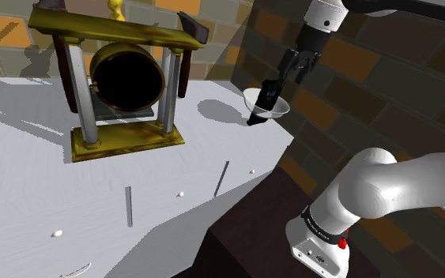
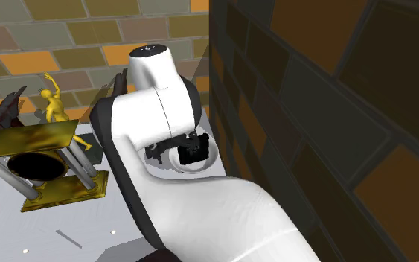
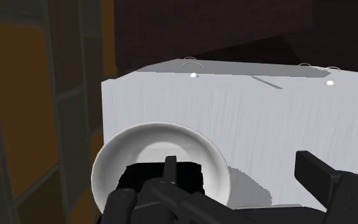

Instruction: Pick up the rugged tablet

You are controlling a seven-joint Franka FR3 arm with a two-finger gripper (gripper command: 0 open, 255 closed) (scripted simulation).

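now, tool [image 1: 280,78] wide open, above black tablet [image 3: 137,179]

Black tablet [image 1: 262,107], white bowl [image 1: 284,108]. Shoulder view's left of the bowl: blotchy gold gong stand [image 1: 126,144], black disc [image 1: 126,79]. Bricks [image 1: 353,60] behind the bowl are orange, grey, brown.

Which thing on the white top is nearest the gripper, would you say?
The white bowl holding the black tablet, under the gripper; the gong frame and yellow figurine stand farther off.

Home interior
Brick walls [image 1: 355,71], a white knobbed cabinet [image 1: 23,174] bearing a golden gong ornament [image 1: 126,75] and a small figurine [image 2: 51,104]
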